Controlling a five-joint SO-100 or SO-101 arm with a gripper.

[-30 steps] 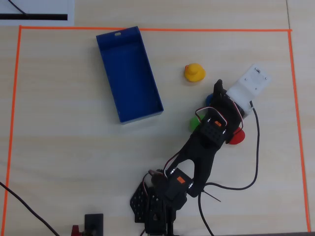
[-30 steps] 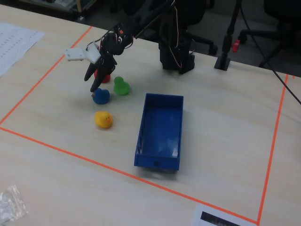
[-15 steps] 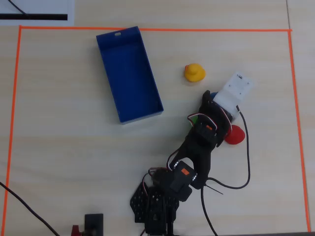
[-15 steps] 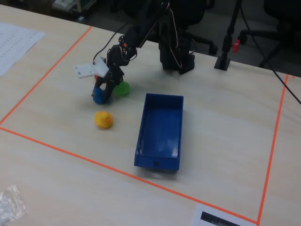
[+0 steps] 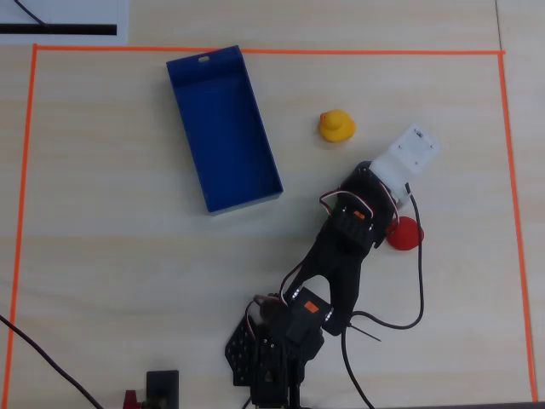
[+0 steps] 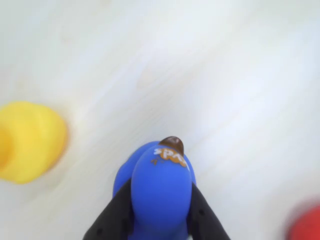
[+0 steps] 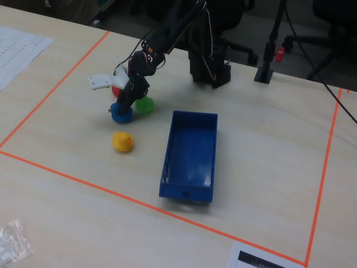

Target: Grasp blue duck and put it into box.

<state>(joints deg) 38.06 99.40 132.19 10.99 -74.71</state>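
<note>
Grasp step: black two-finger gripper (image 6: pixel 160 220) pinches the small bright-blue rubber duck (image 6: pixel 161 187).
Next, judged: lift and carry it to the long dark-blue tray (image 7: pixel 192 146).

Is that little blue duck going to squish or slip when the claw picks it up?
Probably it gives a little: the blue duck looks like smooth, rounded rubber, and the gripper has its dark fingers pressed on both sides. That glossy, curved body could slip if squeezed lightly. Being small, like the yellow duck, it is likely light.
</note>
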